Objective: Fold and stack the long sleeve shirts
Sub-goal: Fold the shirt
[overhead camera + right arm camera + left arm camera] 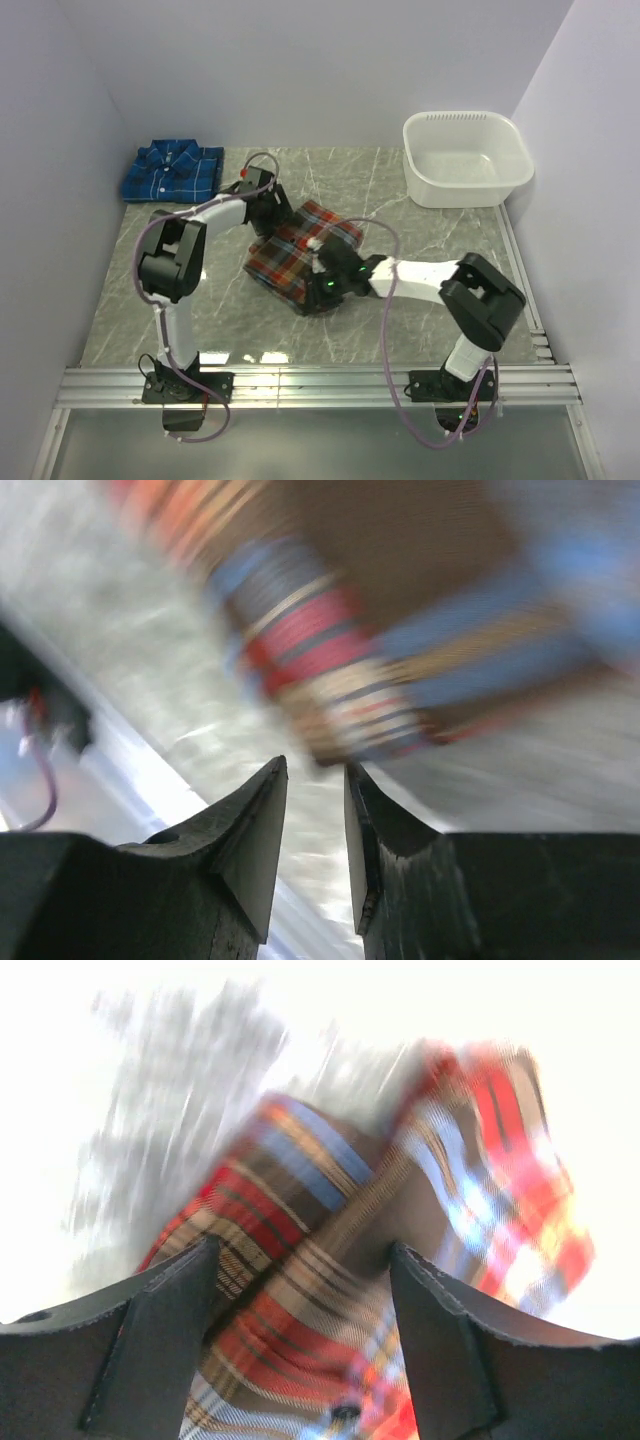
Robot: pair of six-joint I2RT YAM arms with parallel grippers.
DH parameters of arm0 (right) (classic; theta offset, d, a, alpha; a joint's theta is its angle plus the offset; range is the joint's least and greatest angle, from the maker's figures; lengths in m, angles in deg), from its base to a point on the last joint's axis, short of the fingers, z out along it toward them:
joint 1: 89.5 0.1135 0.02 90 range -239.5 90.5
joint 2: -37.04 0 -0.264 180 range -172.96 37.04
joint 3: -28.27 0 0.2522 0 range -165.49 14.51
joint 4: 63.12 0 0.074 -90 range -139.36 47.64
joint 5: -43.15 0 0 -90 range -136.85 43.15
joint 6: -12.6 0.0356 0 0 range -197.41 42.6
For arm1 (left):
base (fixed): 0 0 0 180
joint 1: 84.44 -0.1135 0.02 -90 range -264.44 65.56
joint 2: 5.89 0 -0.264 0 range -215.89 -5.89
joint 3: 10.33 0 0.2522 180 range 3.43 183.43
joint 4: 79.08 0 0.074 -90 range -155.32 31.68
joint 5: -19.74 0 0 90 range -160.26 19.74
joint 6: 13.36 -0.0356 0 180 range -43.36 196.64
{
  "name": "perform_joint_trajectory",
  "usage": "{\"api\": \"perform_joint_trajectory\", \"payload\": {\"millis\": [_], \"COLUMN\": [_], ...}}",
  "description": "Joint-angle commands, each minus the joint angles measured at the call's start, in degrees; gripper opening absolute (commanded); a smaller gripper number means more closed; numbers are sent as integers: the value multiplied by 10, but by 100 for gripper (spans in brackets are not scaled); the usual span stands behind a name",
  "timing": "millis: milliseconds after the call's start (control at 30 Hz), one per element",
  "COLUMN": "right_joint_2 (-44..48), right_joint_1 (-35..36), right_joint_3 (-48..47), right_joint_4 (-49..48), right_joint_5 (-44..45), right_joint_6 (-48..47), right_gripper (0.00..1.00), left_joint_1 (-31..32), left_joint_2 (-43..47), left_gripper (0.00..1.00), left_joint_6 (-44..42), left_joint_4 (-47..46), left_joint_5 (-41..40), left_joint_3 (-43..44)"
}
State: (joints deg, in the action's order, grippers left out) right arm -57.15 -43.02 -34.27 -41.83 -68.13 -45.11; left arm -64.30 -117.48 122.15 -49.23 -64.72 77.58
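Note:
The red-orange plaid shirt [300, 255] lies partly folded in a bundle at the middle of the table. The blue plaid shirt [172, 170] rests folded at the back left corner. My left gripper [268, 208] is at the red shirt's far left edge. In the left wrist view its jaws [303, 1250] stand wide open with the plaid cloth [300, 1190] spread between and beyond them. My right gripper [325, 272] sits over the bundle's near right side. In the right wrist view it [315, 765] is open by a narrow gap with nothing in it, the shirt's edge [330, 650] just past the tips.
A white plastic tub [466, 158] stands at the back right. White walls close in the left, back and right sides. A metal rail [320, 385] runs along the near edge by the arm bases.

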Motion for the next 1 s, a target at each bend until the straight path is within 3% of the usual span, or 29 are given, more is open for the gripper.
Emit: {"api": "perform_joint_trajectory", "payload": {"millis": [0,167,300,433,600,767,967], "right_joint_2": [-34,-26,24,67,53,-32,-107], "right_joint_1": [67,80,36,-76,-207,-260,-277], "right_joint_3": [-86,-168,-157,-128,-155,-210,-263], "right_joint_4": [-12,41,90,98,89,79,71], "right_joint_5": [-2,54,133,138,130,112,96], "right_joint_6": [24,-26,-64,-84,-108,-117,-130], "right_gripper": [38,42,55,59,67,66,64], "left_joint_1": [-4,-35,-44,-43,-7,74,138], "left_joint_2": [-35,42,192,305,433,458,406], "left_gripper": [77,87,99,99,99,98,93], "left_joint_6": [-93,-95,-27,46,133,200,231], "left_joint_4": [46,19,33,69,30,-22,-54], "left_joint_5": [-31,-9,-46,-54,-25,-13,-37], "left_joint_3": [97,101,4,-101,-281,-376,-365]}}
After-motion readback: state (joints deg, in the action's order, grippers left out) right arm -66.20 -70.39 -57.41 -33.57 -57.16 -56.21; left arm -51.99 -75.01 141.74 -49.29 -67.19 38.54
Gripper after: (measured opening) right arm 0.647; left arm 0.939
